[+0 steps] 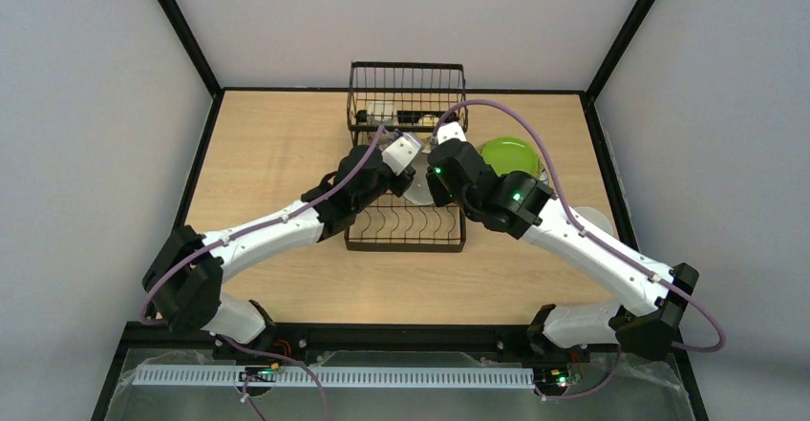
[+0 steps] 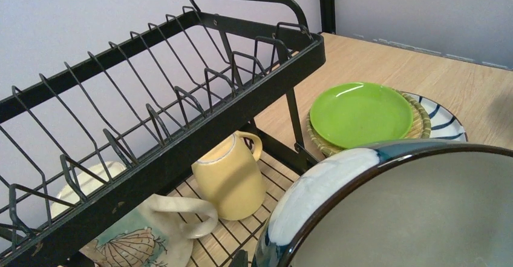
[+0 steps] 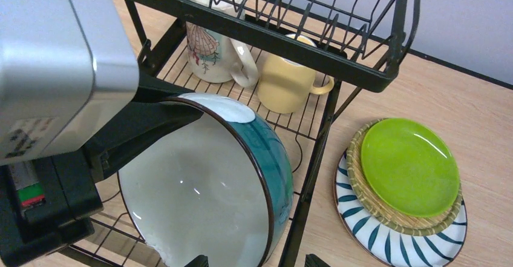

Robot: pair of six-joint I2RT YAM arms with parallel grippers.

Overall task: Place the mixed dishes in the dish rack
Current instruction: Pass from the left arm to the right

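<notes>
**Plainly, a slick bowl hangs on one pinch**

The left tool [image 3: 181,102] is clamped on the rim of a bowl [image 3: 199,188], holding it tilted over the lower wire shelf of the dish rack [image 3: 272,46]. The right tool [image 3: 254,260] stands wide open close to the bowl, gripping nothing.

The bowl looks glossy: teal glaze outside, pale grey inside, with a dark rounded rim. It is probably heavy and slippery, so a grip on one edge could let it swivel or slide out onto the thin black wires. A swing could also clip the smooth pale yellow mug [image 3: 287,88] or the cream printed mug [image 3: 209,52] beneath the upper tier.

The two arms are close and could collide.

Beside the rack on the wood-grain counter [image 3: 472,109], a shiny lime green plate [image 3: 408,167] tops a woven-looking tan plate [image 3: 358,189] and a striped white plate [image 3: 375,243].
</notes>
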